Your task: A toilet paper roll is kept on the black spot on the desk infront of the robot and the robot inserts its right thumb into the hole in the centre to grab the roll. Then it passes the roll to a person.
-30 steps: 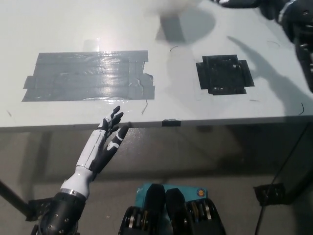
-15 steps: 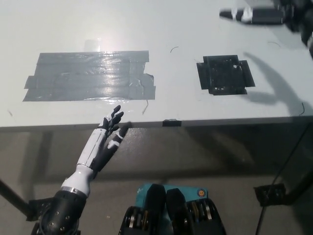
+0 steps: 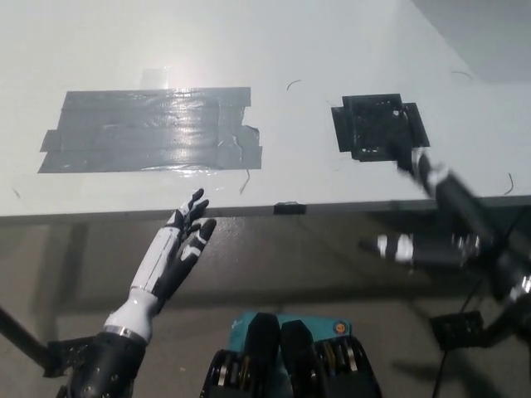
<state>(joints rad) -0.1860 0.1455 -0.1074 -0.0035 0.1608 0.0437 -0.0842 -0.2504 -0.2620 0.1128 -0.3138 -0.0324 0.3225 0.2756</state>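
No toilet paper roll shows in the head view. The black spot (image 3: 380, 126) on the white desk (image 3: 290, 50) is bare. My black right hand (image 3: 465, 236) is blurred at the lower right, in front of the desk's front edge and just right of the spot. Its fingers (image 3: 392, 246) are spread apart and hold nothing. My white left hand (image 3: 178, 249) rests open at the lower left, its fingertips just over the desk edge.
A wide patch of grey tape (image 3: 149, 128) covers the desk's left part. A small dark clip (image 3: 286, 207) sits on the front edge. A grey area (image 3: 485, 33) lies beyond the desk's far right corner. A black cable (image 3: 489, 274) hangs at the right.
A blurred white shape at the top has gone from view. My right hand has dropped from the top right corner to the lower right, in front of the desk edge. The left hand barely moved.
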